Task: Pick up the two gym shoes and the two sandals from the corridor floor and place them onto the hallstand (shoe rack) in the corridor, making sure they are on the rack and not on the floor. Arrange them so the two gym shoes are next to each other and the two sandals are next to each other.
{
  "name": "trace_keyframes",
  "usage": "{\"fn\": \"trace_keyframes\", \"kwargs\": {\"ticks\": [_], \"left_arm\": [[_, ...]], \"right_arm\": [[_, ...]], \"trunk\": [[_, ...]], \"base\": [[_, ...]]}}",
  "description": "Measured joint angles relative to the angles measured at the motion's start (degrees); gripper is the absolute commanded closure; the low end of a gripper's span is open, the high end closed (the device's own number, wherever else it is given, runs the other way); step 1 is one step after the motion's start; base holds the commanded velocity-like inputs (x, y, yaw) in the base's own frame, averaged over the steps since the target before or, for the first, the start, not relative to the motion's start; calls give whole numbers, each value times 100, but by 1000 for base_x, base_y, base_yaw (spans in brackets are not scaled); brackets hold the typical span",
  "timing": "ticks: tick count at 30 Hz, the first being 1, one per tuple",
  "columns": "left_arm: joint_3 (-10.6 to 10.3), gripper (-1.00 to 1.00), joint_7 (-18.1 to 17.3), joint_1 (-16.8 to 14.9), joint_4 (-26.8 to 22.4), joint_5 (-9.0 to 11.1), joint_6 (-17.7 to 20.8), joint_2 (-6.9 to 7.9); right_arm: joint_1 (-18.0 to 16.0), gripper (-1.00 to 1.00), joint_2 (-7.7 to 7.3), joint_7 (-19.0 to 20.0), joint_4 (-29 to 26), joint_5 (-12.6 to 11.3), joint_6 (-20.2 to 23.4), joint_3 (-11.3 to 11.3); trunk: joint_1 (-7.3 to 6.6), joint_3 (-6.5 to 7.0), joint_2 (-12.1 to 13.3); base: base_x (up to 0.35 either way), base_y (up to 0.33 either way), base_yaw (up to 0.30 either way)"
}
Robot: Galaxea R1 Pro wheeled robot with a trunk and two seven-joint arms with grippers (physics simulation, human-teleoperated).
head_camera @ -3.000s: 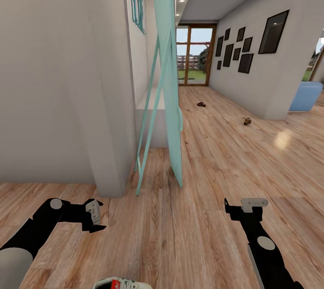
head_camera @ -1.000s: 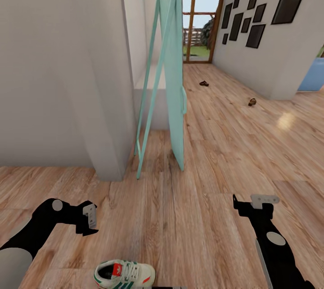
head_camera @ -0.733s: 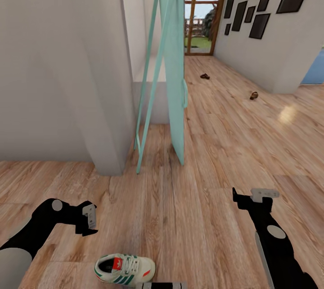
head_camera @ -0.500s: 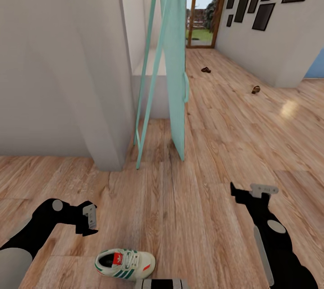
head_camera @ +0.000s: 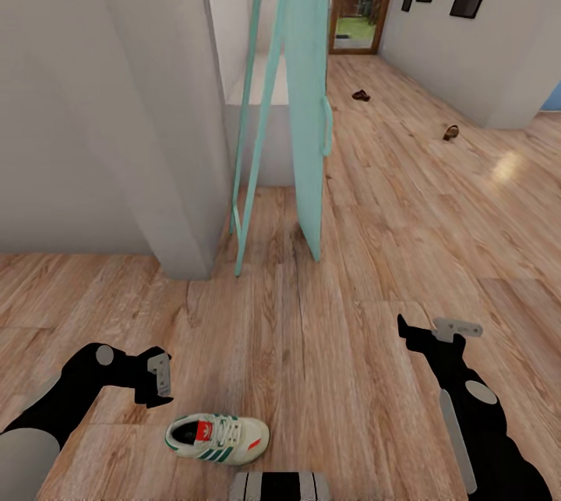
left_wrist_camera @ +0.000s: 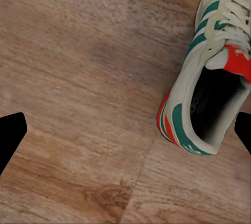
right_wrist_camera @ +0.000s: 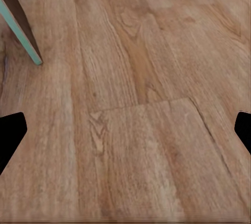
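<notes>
Your left tool [head_camera: 161, 382] hangs empty, jaws spread wide, above the corridor floor [head_camera: 351, 345]. One gym shoe [head_camera: 217, 438] lies on its sole just beside that tool, toward your right tool [head_camera: 436, 329], untouched. Your right tool, also wide and empty, sits well apart from the shoe. Two sandals [head_camera: 361, 96] [head_camera: 451, 132] lie far ahead of both tools, past the leaning teal mirror [head_camera: 306, 96].

Both black jointed arms are low, forearms angled inward and forward. Left black two-finger gripper with grey pads [head_camera: 161, 381]: jaws spread wide, nothing between them, pointing down. Right black two-finger gripper with a grey mount plate [head_camera: 433, 327]: jaws also spread wide, nothing held.
</notes>
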Motion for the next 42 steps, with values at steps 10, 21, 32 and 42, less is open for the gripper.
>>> {"fn": "trace_keyframes", "kwargs": {"ticks": [10,21,32,42], "left_arm": [[-704,-100,574,-52,4,3,33,-48],[-851,-100,586,-32,14,7,13,-49],[-1138,-100,600,-18,23,3,22,-49],[-1264,-100,601,11,30,3,18,-47]], "right_arm": [[-1,-100,-15,-4,-3,-1,0,-2],[-1,-100,-16,-4,-7,0,0,-2],[-1,-100,-16,-7,-7,0,1,-4],[-1,-100,-16,-8,-7,0,2,-3]], "trunk": [[13,-192,-7],[18,-321,-10],[20,-395,-11],[20,-482,-11]], "base": [[0,0,0],[0,0,0],[0,0,0],[0,0,0]]}}
